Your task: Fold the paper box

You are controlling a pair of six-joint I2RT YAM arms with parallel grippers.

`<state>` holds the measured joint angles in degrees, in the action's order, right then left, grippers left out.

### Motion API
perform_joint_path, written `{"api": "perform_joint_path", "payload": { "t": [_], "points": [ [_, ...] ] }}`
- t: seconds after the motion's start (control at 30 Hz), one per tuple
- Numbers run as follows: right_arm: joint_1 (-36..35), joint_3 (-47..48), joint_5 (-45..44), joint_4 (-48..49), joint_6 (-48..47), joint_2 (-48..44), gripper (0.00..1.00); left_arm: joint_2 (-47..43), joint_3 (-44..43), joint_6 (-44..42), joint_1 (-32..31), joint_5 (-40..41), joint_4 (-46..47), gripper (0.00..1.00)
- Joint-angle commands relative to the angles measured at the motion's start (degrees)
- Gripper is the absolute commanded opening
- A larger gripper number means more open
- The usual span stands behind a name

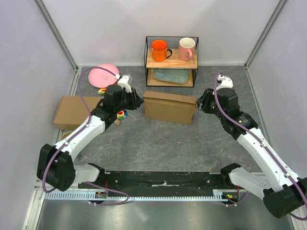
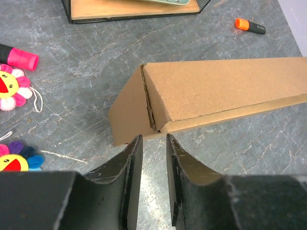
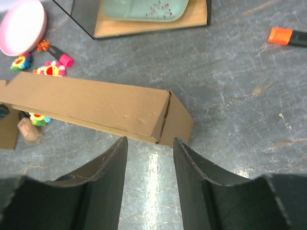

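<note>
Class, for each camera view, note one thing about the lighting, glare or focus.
Top external: even, soft light, with only a faint shadow along the box. Left wrist: the box is sharp, while the left gripper is dark and shows little detail. Right wrist: a bright glare streak on the table between the fingers of the right gripper.

The right gripper has its two dark fingers spread apart with nothing between them, their tips just short of the near edge of the paper box. The box lies not quite closed on the grey marbled table, and its right end flap slopes down beside the right fingertip. Beyond it stands a wire shelf holding a pale green dish. A pink plate, a pink-capped marker and flower toys lie to the left, and an orange highlighter lies at the upper right.
</note>
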<state>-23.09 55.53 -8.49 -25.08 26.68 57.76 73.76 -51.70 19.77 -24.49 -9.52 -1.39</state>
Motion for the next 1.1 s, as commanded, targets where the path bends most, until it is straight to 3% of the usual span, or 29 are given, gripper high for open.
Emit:
{"api": "perform_joint_path", "payload": {
  "t": [0.0, 0.1, 0.17, 0.27, 0.37, 0.6, 0.8, 0.93, 1.07],
  "points": [
    [-0.2, 3.97, -1.53, 0.55, -1.1, -1.42, 0.51, -2.21, -1.12, -2.01, 0.06, 0.11, -2.57, 0.34],
    [-0.29, 4.5, -1.7, 1.43, -0.66, 0.33, 0.45, -2.04, -1.99, -1.84, 0.06, -0.06, -3.18, 0.34],
    [-0.2, 4.59, -1.09, 2.05, -0.22, 2.08, 0.32, -2.3, -2.35, -1.31, 0.06, -0.06, -3.45, 0.33],
    [-0.2, 4.42, -0.83, 3.11, -0.13, 4.29, 0.22, -3.62, -2.79, -0.61, 0.14, 0.11, -3.53, 0.33],
    [-0.29, 2.49, -1.61, 3.46, -0.75, 5.96, 0.18, -4.94, -3.49, -0.78, 0.14, 0.73, -3.8, 0.33],
    [-0.29, -3.49, -2.06, 3.63, 0.92, 7.28, 0.13, -5.73, -5.07, 0.0, 0.23, 5.03, -2.75, 0.33],
    [-0.2, -3.32, -1.79, 3.81, 0.83, 7.28, 0.13, -0.64, -10.08, 2.9, 0.58, 3.29, 0.33, 0.32],
    [-0.11, -2.97, -1.7, 3.72, 0.83, 7.37, 0.13, 4.02, -14.47, 3.96, 0.58, 1.17, 0.77, 0.26],
    [-0.2, -2.97, -1.44, 3.64, 0.75, 7.81, 0.13, 7.27, -13.6, 4.31, 0.5, -1.81, 1.12, 0.2]
  ]
}}
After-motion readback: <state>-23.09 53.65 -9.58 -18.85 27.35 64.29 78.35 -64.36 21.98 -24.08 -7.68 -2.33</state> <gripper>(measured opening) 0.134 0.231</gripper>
